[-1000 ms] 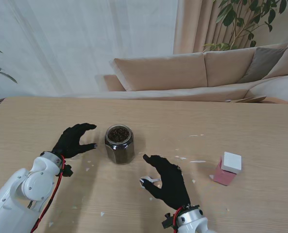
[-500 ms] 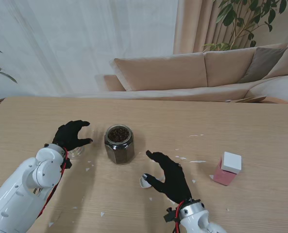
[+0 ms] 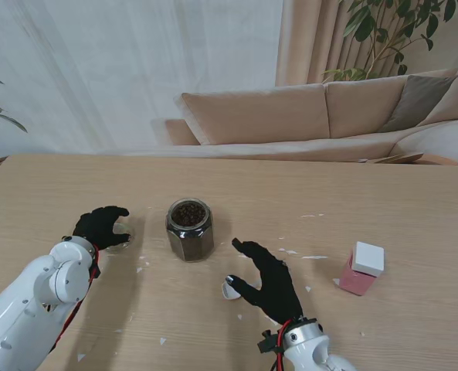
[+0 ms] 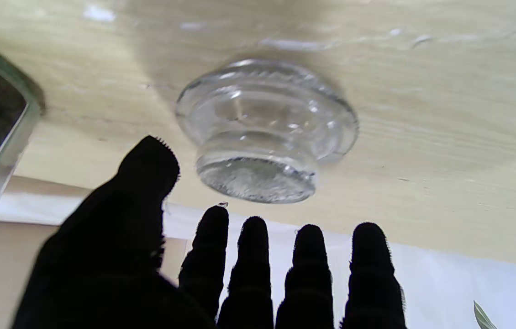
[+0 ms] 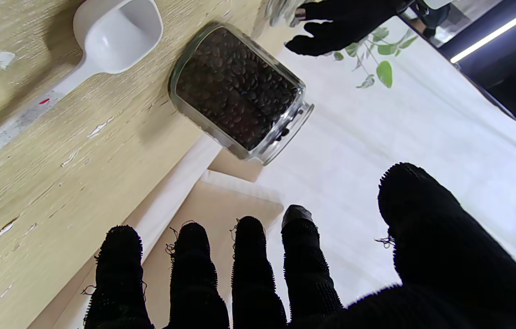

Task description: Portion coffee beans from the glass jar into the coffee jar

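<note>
The open glass jar (image 3: 189,229) (image 5: 237,91), filled with dark coffee beans, stands upright in the middle of the table. To its left a clear glass lid (image 3: 122,236) (image 4: 265,128) lies on the wood. My left hand (image 3: 99,226) (image 4: 221,274) hovers just short of the lid, fingers straight and apart, holding nothing. A white plastic scoop (image 3: 230,288) (image 5: 112,32) lies on the table nearer to me than the jar. My right hand (image 3: 267,282) (image 5: 285,274) is open well above the scoop. A pink container with a white cap (image 3: 361,269) stands at the right.
Small white flecks (image 3: 313,256) are scattered over the wooden table (image 3: 290,185). A beige sofa (image 3: 306,116) and a curtain lie beyond the far edge, and a leafy plant (image 3: 383,31) stands at the back right.
My left hand has drawn back from the jar, leftward and toward me, and the glass lid now shows on the table beside it. The right hand shifted slightly well above the scoop.
</note>
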You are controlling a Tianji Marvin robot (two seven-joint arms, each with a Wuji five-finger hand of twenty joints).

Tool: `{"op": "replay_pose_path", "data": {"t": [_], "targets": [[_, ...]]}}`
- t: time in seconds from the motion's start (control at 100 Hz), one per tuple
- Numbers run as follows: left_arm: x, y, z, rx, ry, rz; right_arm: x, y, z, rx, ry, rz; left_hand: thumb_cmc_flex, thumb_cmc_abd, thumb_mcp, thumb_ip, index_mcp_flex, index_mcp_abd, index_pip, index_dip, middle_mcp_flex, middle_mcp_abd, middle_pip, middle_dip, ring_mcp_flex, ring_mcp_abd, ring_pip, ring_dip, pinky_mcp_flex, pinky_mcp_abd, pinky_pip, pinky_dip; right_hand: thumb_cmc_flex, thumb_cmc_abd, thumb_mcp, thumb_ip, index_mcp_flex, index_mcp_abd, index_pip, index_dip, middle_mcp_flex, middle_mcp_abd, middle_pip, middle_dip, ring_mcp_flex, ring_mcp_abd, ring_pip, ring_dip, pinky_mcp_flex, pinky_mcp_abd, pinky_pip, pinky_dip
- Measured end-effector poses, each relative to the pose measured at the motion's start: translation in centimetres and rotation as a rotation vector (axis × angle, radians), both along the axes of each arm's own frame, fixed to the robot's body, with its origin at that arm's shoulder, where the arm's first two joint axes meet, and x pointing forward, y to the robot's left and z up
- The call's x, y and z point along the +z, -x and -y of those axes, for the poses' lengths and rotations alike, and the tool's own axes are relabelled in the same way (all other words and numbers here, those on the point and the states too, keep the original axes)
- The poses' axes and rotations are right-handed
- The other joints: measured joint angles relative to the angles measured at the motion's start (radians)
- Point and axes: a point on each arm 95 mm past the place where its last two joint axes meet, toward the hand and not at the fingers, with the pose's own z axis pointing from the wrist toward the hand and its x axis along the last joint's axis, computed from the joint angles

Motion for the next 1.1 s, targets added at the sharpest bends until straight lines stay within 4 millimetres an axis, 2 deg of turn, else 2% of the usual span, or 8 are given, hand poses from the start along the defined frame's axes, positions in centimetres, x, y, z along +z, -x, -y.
{"op": "replay_pose_path", "data": {"t": [0.2, 0.31, 0.44, 0.66, 0.8, 0.87, 0.97, 1.1], "targets": [[-1.0, 0.5, -0.6, 0.004, -0.024, -0.007, 0.0, 0.0, 0.0, -0.003, -0.009, -0.005, -0.001, -0.013, 0.039, 0.0, 0.0, -0.014, 0.034, 0.032, 0.0, 0.0, 0.027, 0.027, 0.014, 0.008, 0.099, 0.046, 0.02, 0.0, 0.123, 0.078, 0.0, 0.0, 0.0, 0.0, 0.0, 0.0, -0.001, 0.0, 0.0, 0.0, 0.0, 0.0, 0.0, 0.0, 0.0, 0.0, 0.001, 0.0, 0.0, 0.012], [-1.6, 0.7, -0.7, 0.005, -0.034, -0.001, 0.0, 0.0, 0.0, -0.002, -0.012, -0.007, 0.0, -0.013, 0.076, 0.0, -0.018, -0.033, 0.044, 0.059, 0.0, 0.0, 0.078, 0.082, 0.042, 0.02, 0.229, 0.121, -0.003, 0.0, 0.403, 0.096, 0.0, 0.0, 0.0, 0.0, 0.0, 0.0, -0.001, 0.002, 0.0, 0.0, 0.0, 0.0, 0.0, 0.0, 0.0, 0.0, 0.002, 0.0, 0.0, 0.022], [-1.9, 0.7, -0.7, -0.005, -0.052, 0.008, 0.0, 0.0, -0.1, -0.001, -0.017, -0.009, 0.014, -0.014, 0.095, 0.0, -0.018, -0.032, 0.093, 0.075, 0.016, 0.0, 0.115, 0.107, 0.078, 0.024, 0.344, 0.155, -0.004, -0.001, 0.634, 0.023, 0.0, 0.0, -0.001, 0.0, 0.0, 0.0, -0.001, 0.002, 0.0, 0.0, 0.0, 0.0, 0.0, 0.0, 0.0, 0.0, 0.004, 0.0, 0.0, 0.024], [-2.2, 0.7, -0.4, -0.013, -0.053, 0.017, -0.1, 0.0, -0.1, 0.003, -0.024, -0.015, 0.046, -0.014, 0.108, -0.002, -0.015, -0.01, 0.143, 0.096, 0.053, 0.021, 0.137, 0.121, 0.141, 0.049, 0.451, 0.182, 0.059, -0.001, 0.795, -0.005, 0.001, 0.0, -0.002, 0.0, 0.0, 0.0, -0.001, 0.002, 0.0, 0.0, 0.0, 0.0, 0.0, 0.0, 0.0, 0.0, 0.011, 0.0, 0.019, 0.034], [-2.1, 0.5, 0.0, -0.02, -0.055, 0.025, -0.1, 0.0, -0.1, 0.001, -0.028, -0.016, 0.074, -0.028, 0.108, -0.015, 0.016, 0.014, 0.169, 0.105, 0.082, 0.057, 0.149, 0.131, 0.166, 0.076, 0.476, 0.196, 0.152, -0.018, 0.896, -0.015, 0.001, 0.0, -0.002, 0.0, 0.0, 0.0, -0.002, 0.009, 0.0, 0.0, 0.0, 0.0, 0.0, 0.0, 0.0, 0.0, 0.011, 0.0, 0.019, 0.036], [-2.1, 0.4, 0.1, -0.021, -0.055, 0.026, -0.1, 0.0, -0.1, 0.001, -0.03, -0.017, 0.091, -0.039, 0.1, -0.036, 0.028, 0.016, 0.181, 0.106, 0.095, 0.07, 0.15, 0.131, 0.181, 0.093, 0.486, 0.245, 0.192, -0.019, 0.932, -0.029, 0.001, 0.0, -0.003, 0.0, 0.0, 0.0, -0.002, 0.012, 0.0, 0.0, 0.0, 0.0, 0.0, 0.0, 0.0, 0.0, 0.012, 0.0, 0.019, 0.036], [-2.0, 0.3, 0.2, -0.02, -0.051, 0.027, 0.0, 0.0, -0.1, 0.0, -0.033, -0.018, 0.12, -0.059, 0.074, -0.047, 0.047, 0.026, 0.195, 0.106, 0.11, 0.094, 0.152, 0.131, 0.215, 0.129, 0.476, 0.284, 0.25, -0.026, 0.974, -0.041, 0.001, 0.0, -0.003, 0.0, 0.0, 0.0, -0.002, 0.012, 0.0, 0.0, 0.0, 0.0, 0.0, 0.0, 0.0, 0.0, 0.012, 0.0, 0.019, 0.045], [-1.9, 0.2, 0.3, -0.019, -0.042, 0.034, 0.0, 0.0, -0.1, 0.0, -0.037, -0.019, 0.134, -0.086, 0.074, -0.059, 0.068, 0.026, 0.216, 0.106, 0.121, 0.097, 0.164, 0.167, 0.248, 0.145, 0.449, 0.309, 0.282, -0.026, 0.995, -0.066, 0.01, 0.0, -0.011, 0.0, 0.0, 0.0, -0.002, 0.012, 0.0, 0.0, 0.0, 0.0, 0.0, 0.0, 0.0, 0.0, 0.012, 0.0, 0.019, 0.046]]}}
